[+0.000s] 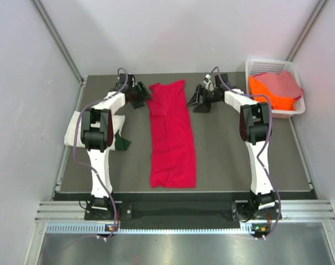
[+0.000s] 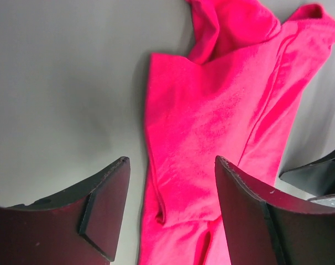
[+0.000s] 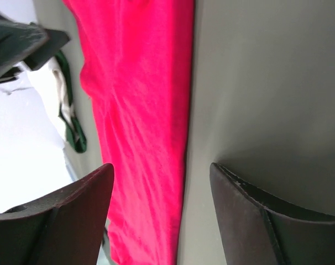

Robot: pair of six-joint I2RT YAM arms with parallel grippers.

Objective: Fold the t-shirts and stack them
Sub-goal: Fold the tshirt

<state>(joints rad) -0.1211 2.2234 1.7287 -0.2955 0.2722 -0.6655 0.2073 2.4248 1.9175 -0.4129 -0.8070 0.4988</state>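
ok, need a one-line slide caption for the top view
Both open, left gripper and right gripper flank the far end of the lengthwise-folded red t-shirt; an orange tee waits in the basket.

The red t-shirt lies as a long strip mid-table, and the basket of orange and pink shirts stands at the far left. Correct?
No. The top view shows the basket, with the orange shirt and pink shirt, at the far right, not left; the red t-shirt is as stated.
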